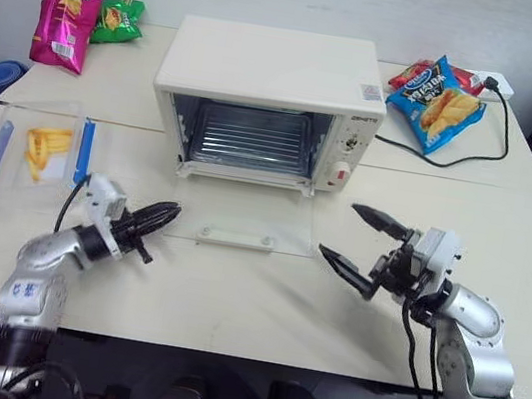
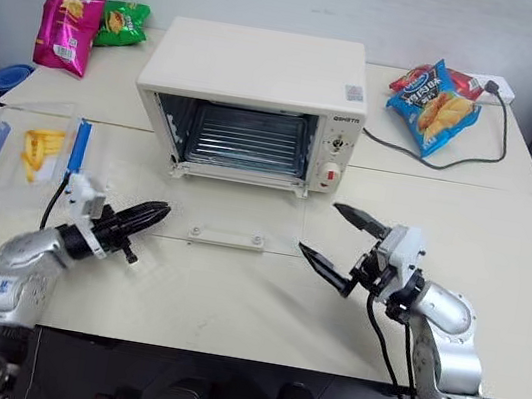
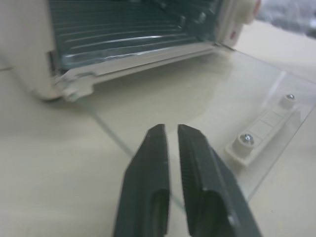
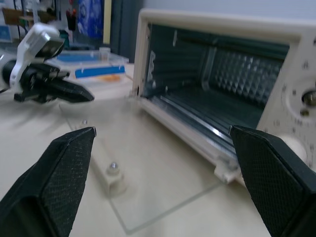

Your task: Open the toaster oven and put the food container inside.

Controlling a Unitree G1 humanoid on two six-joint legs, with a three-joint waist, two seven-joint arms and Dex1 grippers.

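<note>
Oven: toaster oven (image 1: 271,69) is open; glass door (image 1: 243,218) lies flat on the table (image 1: 229,305); cream handle at its near edge; wire rack inside looks bare
Container: food container (image 1: 39,151) sits left of the oven, right beside the left gripper, well apart from the right one; not yet inside
Handling: you should expect it light, stiff, smooth clear plastic, likely slippery; grip a long side wall, away from the blue clips; keep it level for the fries
Left jaws: left gripper (image 1: 157,216) is nearly closed, thin gap, empty, beside the door's left edge
Right jaws: right gripper (image 1: 360,243) is spread wide, empty
</note>
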